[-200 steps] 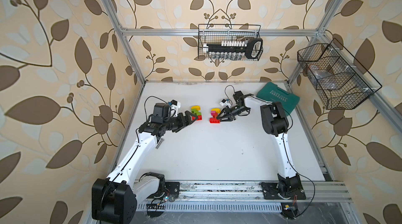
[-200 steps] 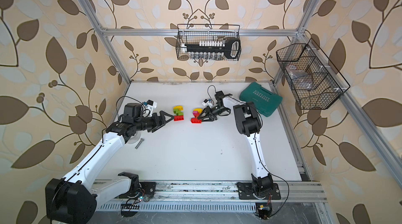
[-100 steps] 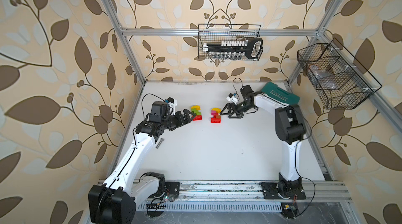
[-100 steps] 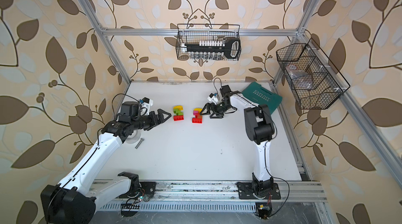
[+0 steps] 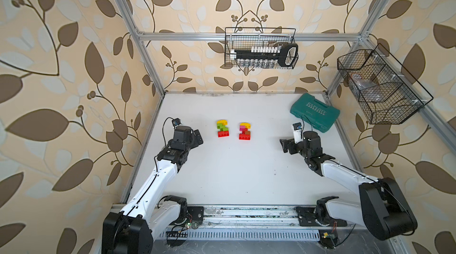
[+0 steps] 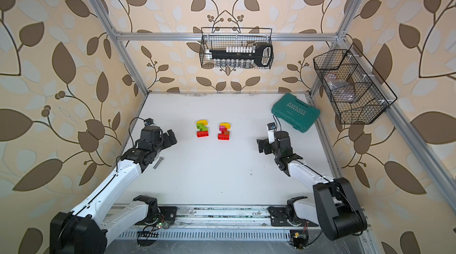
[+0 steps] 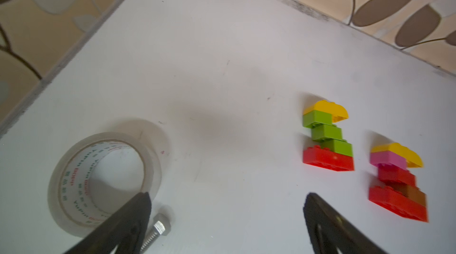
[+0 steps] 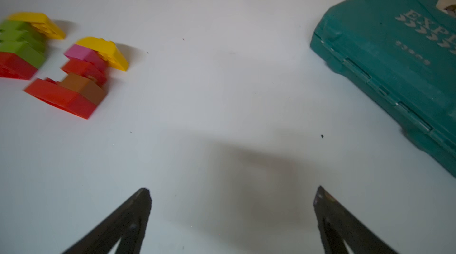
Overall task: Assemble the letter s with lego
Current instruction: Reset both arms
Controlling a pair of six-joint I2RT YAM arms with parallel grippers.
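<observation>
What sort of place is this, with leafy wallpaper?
Likely a robot test booth, not a home: two white arms on a rail, a table boxed in by aluminium framing, wire baskets on the walls.

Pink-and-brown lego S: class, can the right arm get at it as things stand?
Probably yes: the right gripper is open, empty, with only bare table between it and the pink-and-brown lego S.

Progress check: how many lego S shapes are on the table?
2. The green lego S lies nearer the left arm; the pink-and-brown lego S beside it, not touching. None seems hidden.
</observation>
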